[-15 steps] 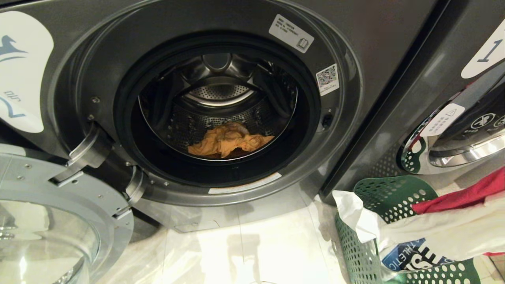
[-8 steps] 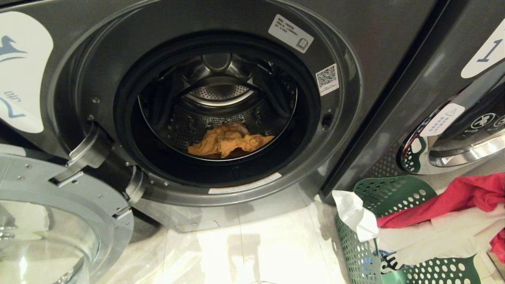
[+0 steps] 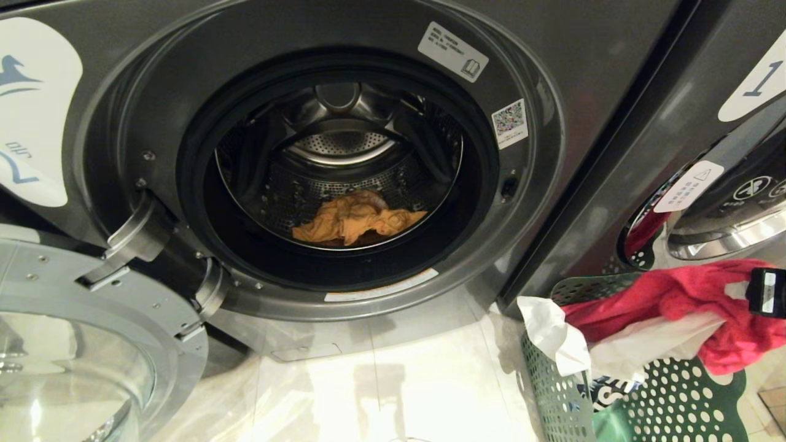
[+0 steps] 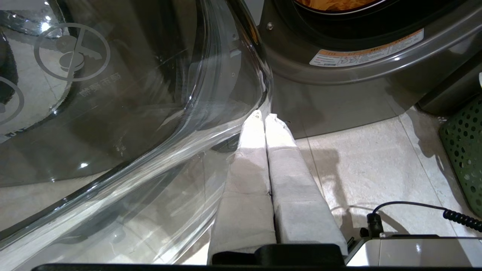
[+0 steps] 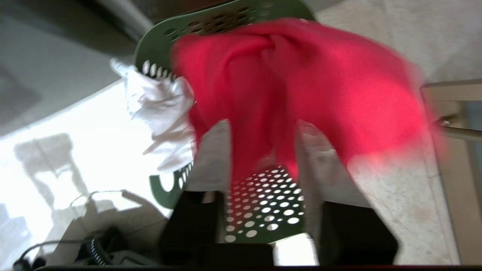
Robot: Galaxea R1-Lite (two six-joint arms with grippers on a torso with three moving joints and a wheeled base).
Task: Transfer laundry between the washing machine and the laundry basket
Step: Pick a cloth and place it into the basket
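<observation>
Over the laundry basket (image 3: 675,405): red garment (image 3: 675,294) and white garment (image 3: 638,344) delivered.
Right gripper (image 5: 260,128) spread, releasing red; left gripper (image 4: 263,118) clenched empty; orange garment (image 3: 353,221) remains inside washing machine (image 3: 344,37).

Orange garment (image 3: 356,224) in open washer (image 3: 307,172); red (image 3: 681,294), white (image 3: 638,344) over green basket (image 3: 675,405).

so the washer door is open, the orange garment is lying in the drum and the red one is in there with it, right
Not quite. The washing machine door is open and the orange garment lies in the drum, but the red garment is not with it: the head view shows it over the laundry basket, and in the right wrist view it hangs between the fingers of the right hand.
</observation>
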